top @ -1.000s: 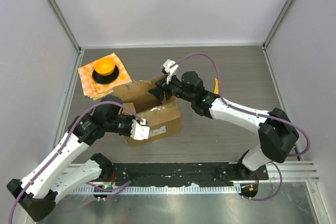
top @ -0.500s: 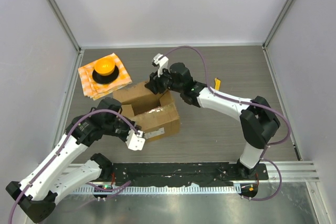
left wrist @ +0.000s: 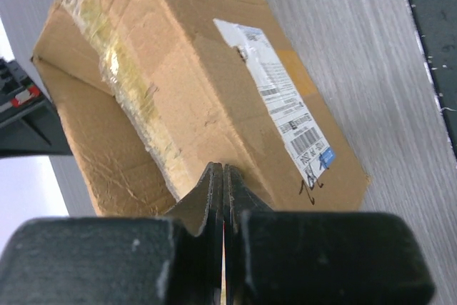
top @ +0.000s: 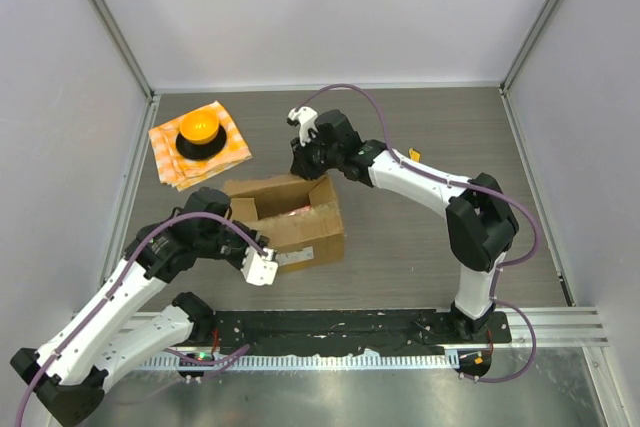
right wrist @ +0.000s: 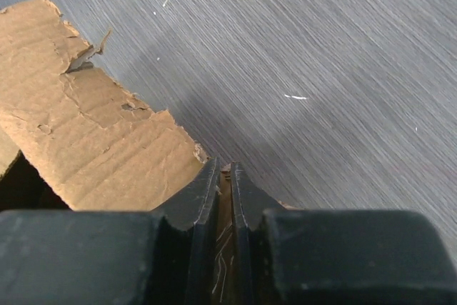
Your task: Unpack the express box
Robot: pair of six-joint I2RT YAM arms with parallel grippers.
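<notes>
Express box [top: 295, 232] sits left of centre on the table [top: 430, 247], top flaps open, nothing taken out yet; left gripper [left wrist: 223, 176] is closed empty at its labelled side, right gripper [right wrist: 223, 169] is nearly closed by the far flap [right wrist: 93, 141], grip unclear.

Overhead, the light is bright and even from above. The arms [top: 420, 182] cast only faint, soft shadows on the table [top: 400, 257], and the metal strip [top: 400, 397] at 6 o'clock shines. In the left wrist view the left gripper [left wrist: 224, 173] is a dark blur, tape [left wrist: 128, 83] on the box [left wrist: 214, 105] glints, and 9 o'clock is blown white. The right gripper [right wrist: 223, 169] is likewise soft, while the table grain beyond is sharp.
</notes>
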